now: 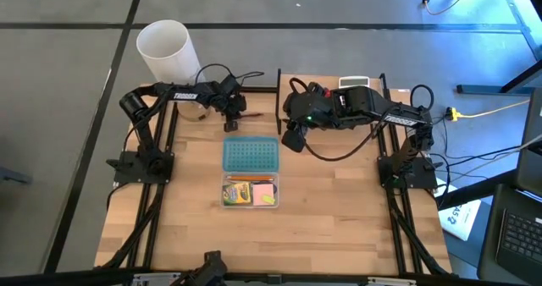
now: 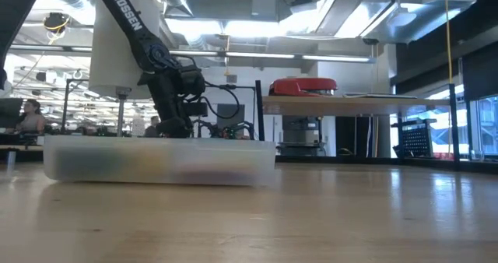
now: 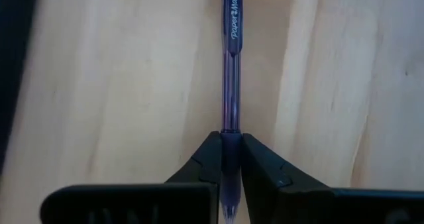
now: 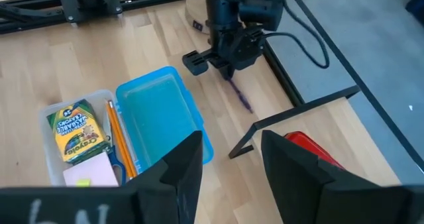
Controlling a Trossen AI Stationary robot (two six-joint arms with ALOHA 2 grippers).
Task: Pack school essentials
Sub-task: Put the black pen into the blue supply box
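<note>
Jaws of the left gripper (image 3: 231, 159) pinch a thin, purple plastic pen (image 3: 230, 65) lying on the wooden bench (image 3: 119, 85) behind the open blue-lidded case (image 4: 159, 121), a light, stiff, slippery barrel probably best gripped mid-length, while the right gripper (image 4: 230, 164) hovers half-open nearby.

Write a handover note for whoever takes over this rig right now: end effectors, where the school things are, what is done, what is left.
Left end effector: shut on the pen, down at the table's far side.
Right end effector: open, empty, hovering past the case.
Clear case: holds crayon box, orange pencils, sticky-note pad; blue lid lies open.
Done: those items packed.
Left: move the pen into the case, probably close the lid.
</note>
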